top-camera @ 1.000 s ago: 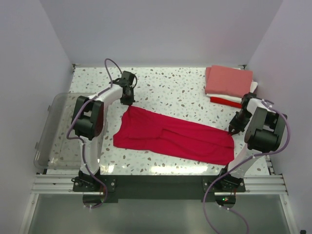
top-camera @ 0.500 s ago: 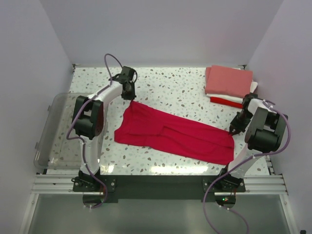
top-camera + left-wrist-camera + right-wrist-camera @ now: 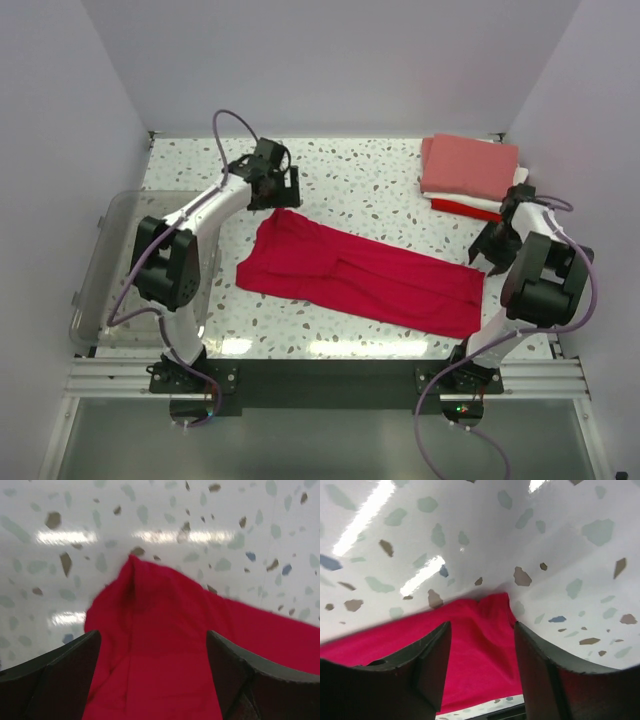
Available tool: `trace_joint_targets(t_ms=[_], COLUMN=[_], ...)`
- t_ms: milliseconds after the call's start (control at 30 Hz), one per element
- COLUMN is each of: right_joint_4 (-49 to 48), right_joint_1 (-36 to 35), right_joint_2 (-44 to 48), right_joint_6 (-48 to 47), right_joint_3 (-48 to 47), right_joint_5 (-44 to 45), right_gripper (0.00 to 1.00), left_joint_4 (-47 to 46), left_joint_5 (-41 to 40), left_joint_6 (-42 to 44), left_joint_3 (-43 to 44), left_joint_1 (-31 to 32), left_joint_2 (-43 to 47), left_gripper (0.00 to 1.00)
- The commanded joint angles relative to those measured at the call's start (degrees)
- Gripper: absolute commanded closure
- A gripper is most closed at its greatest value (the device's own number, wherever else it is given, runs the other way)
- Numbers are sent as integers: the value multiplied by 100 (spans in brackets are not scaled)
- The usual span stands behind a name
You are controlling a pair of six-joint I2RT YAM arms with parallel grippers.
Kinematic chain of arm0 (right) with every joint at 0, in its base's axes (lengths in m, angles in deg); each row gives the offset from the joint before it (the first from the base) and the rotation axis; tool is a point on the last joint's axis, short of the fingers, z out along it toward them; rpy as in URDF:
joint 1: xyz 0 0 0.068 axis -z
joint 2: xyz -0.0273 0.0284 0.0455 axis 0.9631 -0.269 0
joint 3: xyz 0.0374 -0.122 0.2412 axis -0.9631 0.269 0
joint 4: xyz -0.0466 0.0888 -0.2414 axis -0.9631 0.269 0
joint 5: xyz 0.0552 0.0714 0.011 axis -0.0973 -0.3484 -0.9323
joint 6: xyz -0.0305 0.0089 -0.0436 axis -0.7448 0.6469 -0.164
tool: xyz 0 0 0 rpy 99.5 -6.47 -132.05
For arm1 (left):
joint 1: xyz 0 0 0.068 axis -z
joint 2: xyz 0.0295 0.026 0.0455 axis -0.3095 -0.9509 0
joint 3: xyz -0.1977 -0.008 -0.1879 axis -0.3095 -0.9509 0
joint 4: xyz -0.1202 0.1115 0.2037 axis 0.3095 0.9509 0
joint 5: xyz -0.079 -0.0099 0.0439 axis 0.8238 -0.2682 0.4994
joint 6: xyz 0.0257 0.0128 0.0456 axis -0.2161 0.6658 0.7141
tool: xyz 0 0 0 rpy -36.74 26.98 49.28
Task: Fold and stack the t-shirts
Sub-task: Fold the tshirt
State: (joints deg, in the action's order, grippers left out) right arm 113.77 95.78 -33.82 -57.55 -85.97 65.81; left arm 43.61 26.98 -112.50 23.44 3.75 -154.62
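Observation:
A crimson-red t-shirt (image 3: 360, 275) lies spread in a long band across the middle of the table. My left gripper (image 3: 282, 190) hovers open over its far-left corner. In the left wrist view that corner (image 3: 150, 625) lies loose between the fingers (image 3: 65, 675), untouched. My right gripper (image 3: 488, 248) stands open over the far-right corner. In the right wrist view the red cloth (image 3: 480, 645) lies between its fingers (image 3: 432, 665), not pinched. Folded t-shirts (image 3: 470, 165) are stacked at the back right: salmon-pink on top, white and red edges beneath.
A clear plastic bin (image 3: 100, 260) sits at the table's left edge beside the left arm. The walls close in on both sides. The right arm stands close to the folded stack.
Both grippers were shut on the shirt's corners and have now opened and let go. The left gripper has shifted slightly right and the cloth lies flat on the table.

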Motion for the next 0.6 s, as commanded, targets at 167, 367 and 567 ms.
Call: trace_joint_targets(t_ms=[167, 367, 567], right_joint_4=[-112, -428, -613], right_joint_1=[-1135, -1699, -1778], right_joint_2=[1209, 929, 480], right_joint_6=[-146, 81, 73], right_joint_3=[-369, -273, 34], right_joint_5=[751, -28, -470], right_gripper=[40, 39, 40], left_joint_4=[-131, -377, -553], left_joint_5=[1067, 1278, 1077], left_joint_6=[-1217, -1270, -998], left_joint_3=[-1890, -2383, -2042], left_joint_1=[696, 705, 678], left_joint_2=[1090, 853, 283], left_gripper=[8, 7, 6])
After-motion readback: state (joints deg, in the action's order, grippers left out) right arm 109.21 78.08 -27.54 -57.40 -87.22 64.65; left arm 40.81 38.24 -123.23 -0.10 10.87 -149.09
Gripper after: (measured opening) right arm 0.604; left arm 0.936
